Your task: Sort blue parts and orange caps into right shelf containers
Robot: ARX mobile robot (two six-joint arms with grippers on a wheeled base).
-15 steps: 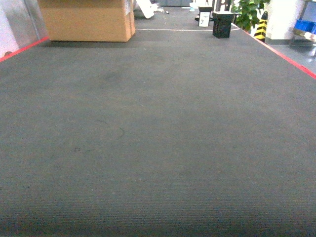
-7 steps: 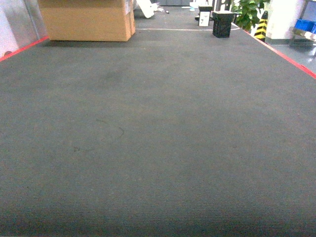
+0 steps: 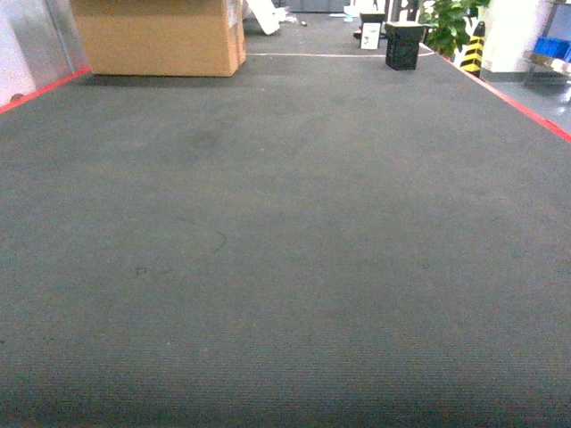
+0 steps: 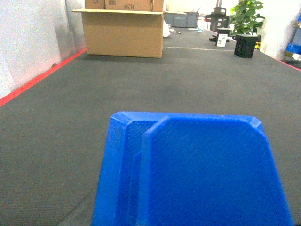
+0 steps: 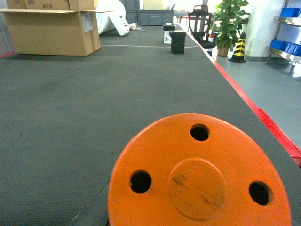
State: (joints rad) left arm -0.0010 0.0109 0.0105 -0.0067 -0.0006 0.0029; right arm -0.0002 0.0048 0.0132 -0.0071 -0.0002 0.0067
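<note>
Now, each wrist view has one thing in its lower part: a blue part (image 4: pixel 197 169) under my left wrist, an orange cap (image 5: pixel 200 176) with three holes under my right. Both seem to be carried, but my fingers are hidden behind them, so I cannot tell how firmly either closed pair holds. The head view shows only dark carpet (image 3: pixel 285 267) ahead, a cardboard box (image 3: pixel 156 36) far left, a black crate (image 3: pixel 403 45) far off, and red tape (image 3: pixel 508 94) along the right edge. The shelf (image 3: pixel 553 55) with its blue containers (image 3: pixel 555 46) sits well apart, at the far right beyond the tape; which one takes which item I cannot judge. The risk, I think, is the trip: an unseen grasp could slip on bumps. Also, both loads hide the lower part of my wrist views, so lining up over a container would rest more on the head view, and a drop could miss the rim.
</note>
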